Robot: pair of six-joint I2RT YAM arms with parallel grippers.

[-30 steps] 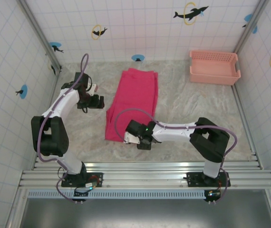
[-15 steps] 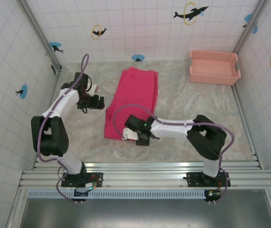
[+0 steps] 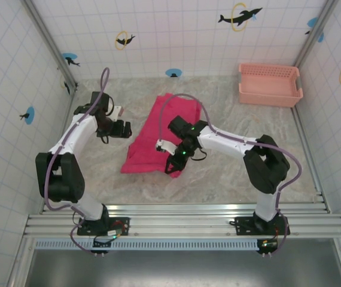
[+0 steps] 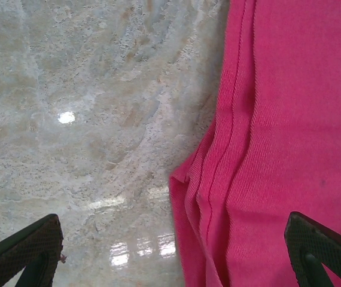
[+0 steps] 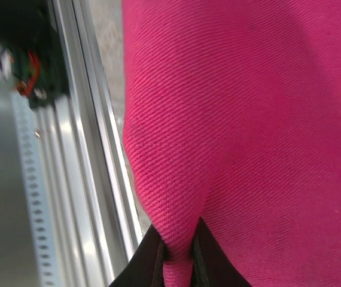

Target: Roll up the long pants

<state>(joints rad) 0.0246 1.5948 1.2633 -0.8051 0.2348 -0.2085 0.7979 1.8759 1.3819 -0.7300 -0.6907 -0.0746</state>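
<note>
Only the lower end of the magenta soft cloth trousers [image 3: 154, 136] is lifted, pinched by the right gripper [image 5: 176, 263]; the left gripper [image 3: 123, 128] gapes.

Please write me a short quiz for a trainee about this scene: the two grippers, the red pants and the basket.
1. True or false: the right gripper is shut on the long pants.
2. The left gripper is: A) open, B) shut on the pants, C) shut on nothing.
3. Fill in: the pink basket stands at the far ____ corner of the table.
Key: 1 true; 2 A; 3 right.
</note>
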